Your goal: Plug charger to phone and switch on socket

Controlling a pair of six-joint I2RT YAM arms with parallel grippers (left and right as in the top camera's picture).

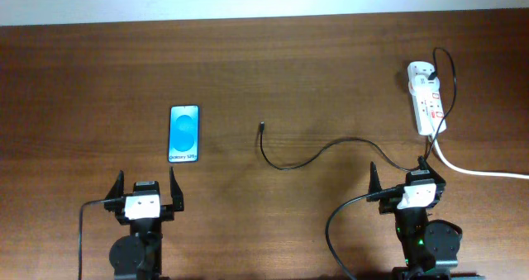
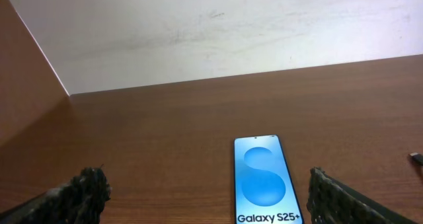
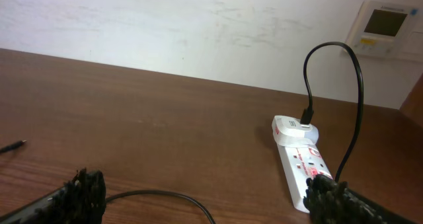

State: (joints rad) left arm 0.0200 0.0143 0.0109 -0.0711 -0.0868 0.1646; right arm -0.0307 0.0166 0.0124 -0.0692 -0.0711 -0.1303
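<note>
Left gripper (image 1: 146, 174): spread wide and empty, well above the desk (image 1: 314, 57). In the left wrist view its two fingers (image 2: 79, 199) sit at the bottom corners with the phone between them.

Phone (image 1: 184, 134): flat on the desk with its screen up and lit blue. It is just ahead of the left gripper, slightly toward its right finger, and touches neither finger. The left wrist view shows it (image 2: 264, 181) lengthwise, with "Galaxy S25+" at the near end.

Right gripper (image 1: 398, 169): also spread wide and holding nothing. Its fingers (image 3: 82, 196) frame the bottom corners of the right wrist view.

Charger (image 1: 318, 154): a thin black cable lying loose on the desk. It curves from just ahead of the right gripper out to that gripper's left.

Plug tip (image 1: 261, 127): free on the desk, well ahead and left of the right gripper and ahead and right of the left gripper. It lies between the phone and the socket, apart from the phone.

Socket (image 1: 426, 98): a white strip ahead of the right gripper, beyond its right finger, lying lengthwise away from it. There are red marks on its top face (image 3: 301, 168).

Adapter (image 3: 294, 128): a white block seated at the socket's far end. The black cable arcs up from it and comes back down along the socket's right side.

Switch position: too small to tell.

White cord (image 1: 475, 171): leaves the socket's near end and runs off to the right of the right gripper.
</note>
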